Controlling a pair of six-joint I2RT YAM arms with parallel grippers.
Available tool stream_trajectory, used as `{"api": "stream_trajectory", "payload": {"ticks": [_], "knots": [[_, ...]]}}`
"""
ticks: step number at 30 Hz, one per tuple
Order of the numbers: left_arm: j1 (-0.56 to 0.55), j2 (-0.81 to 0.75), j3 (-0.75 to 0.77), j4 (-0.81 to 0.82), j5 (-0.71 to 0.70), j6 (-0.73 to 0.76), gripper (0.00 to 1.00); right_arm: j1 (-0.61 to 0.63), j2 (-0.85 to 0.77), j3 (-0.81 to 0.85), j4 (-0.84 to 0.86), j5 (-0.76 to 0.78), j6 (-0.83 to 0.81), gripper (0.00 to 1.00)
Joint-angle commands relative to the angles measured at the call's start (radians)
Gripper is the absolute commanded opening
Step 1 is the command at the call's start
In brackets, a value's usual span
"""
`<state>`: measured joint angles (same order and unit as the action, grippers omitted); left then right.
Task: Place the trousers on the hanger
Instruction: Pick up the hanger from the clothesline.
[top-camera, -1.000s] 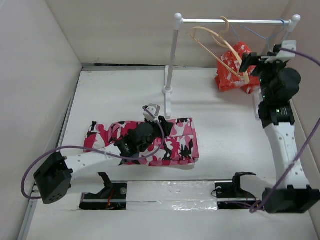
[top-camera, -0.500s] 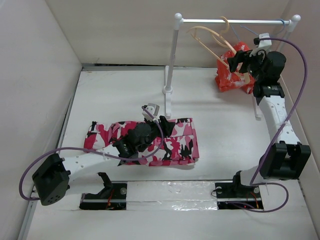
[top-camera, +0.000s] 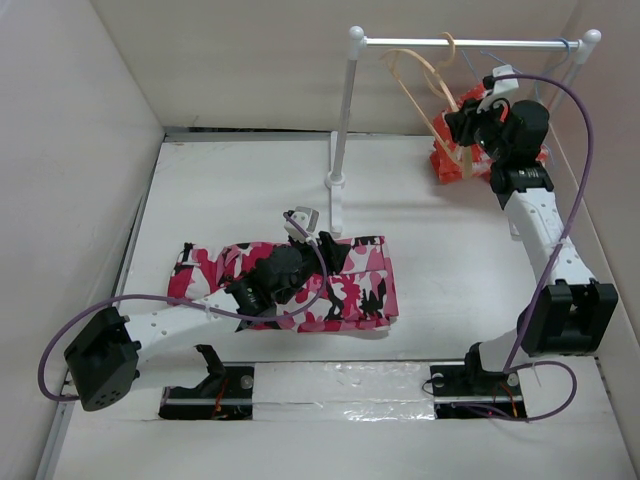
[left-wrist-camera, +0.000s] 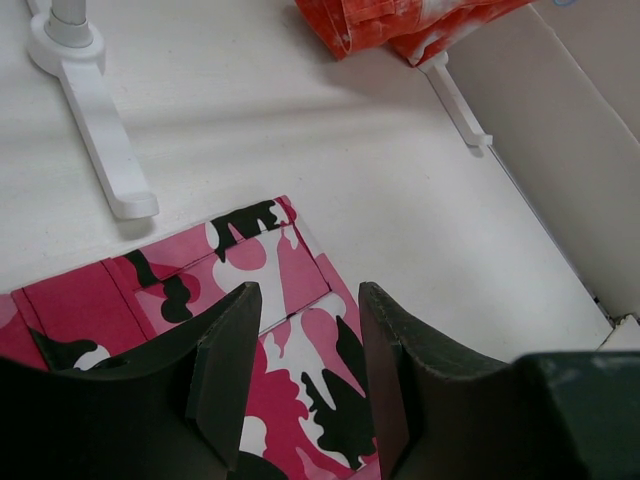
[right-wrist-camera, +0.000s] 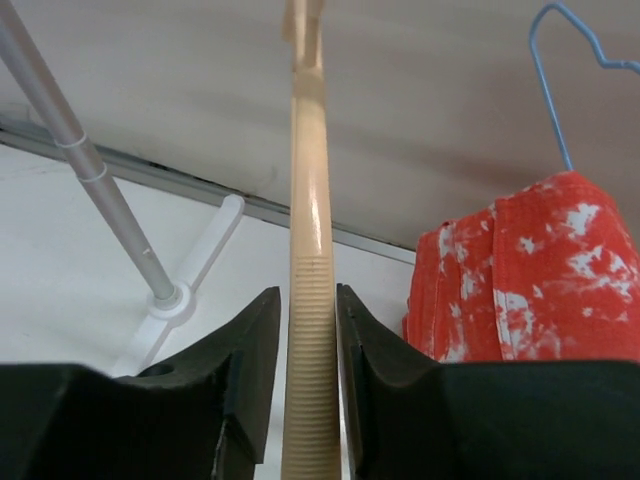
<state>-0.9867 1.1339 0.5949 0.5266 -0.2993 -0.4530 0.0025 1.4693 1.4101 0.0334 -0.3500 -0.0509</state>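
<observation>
The camouflage trousers (top-camera: 360, 290) lie folded flat on the table, near centre. My left gripper (top-camera: 333, 256) hovers well above them, open; the print (left-wrist-camera: 290, 330) shows between its fingers and nothing is gripped. The tan wooden hanger (top-camera: 425, 85) hangs by its hook from the white rail (top-camera: 470, 43) at the back right. My right gripper (top-camera: 458, 125) is raised to it and shut on the hanger's ribbed arm (right-wrist-camera: 310, 200), which runs straight up between the jaws.
A red-orange garment with white blotches (top-camera: 448, 158) hangs on a thin blue wire hanger (right-wrist-camera: 550, 60) just right of my right gripper. The rack's post (top-camera: 343, 110) and foot (left-wrist-camera: 100, 140) stand behind the trousers. White walls enclose the table.
My right gripper has moved left up to the wooden hanger and closed around its arm; the hanger has swung slightly. The left arm and the trousers have stayed put.
</observation>
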Motion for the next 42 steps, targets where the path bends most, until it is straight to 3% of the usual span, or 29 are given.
{"api": "stream_trajectory", "payload": {"ticks": [1,5,10,22,33,42], "knots": [[-0.004,-0.031,-0.014,0.041,-0.004,0.005,0.41,0.019,-0.003,0.052,0.039,0.014,-0.03,0.32],[-0.004,-0.023,-0.004,0.026,-0.017,0.004,0.41,0.028,-0.001,0.073,0.042,0.011,-0.035,0.12],[-0.004,-0.028,-0.01,0.032,-0.032,0.002,0.41,0.037,-0.062,0.047,0.086,0.049,-0.032,0.0],[-0.004,-0.031,-0.007,0.021,-0.054,-0.012,0.47,0.065,-0.191,-0.086,0.145,0.135,0.016,0.0],[-0.004,-0.019,-0.017,0.065,-0.028,0.002,0.49,0.065,-0.303,-0.324,0.212,0.192,0.048,0.0],[-0.004,0.102,0.055,0.113,0.077,0.005,0.53,0.223,-0.451,-0.626,0.206,0.345,0.082,0.0]]}}
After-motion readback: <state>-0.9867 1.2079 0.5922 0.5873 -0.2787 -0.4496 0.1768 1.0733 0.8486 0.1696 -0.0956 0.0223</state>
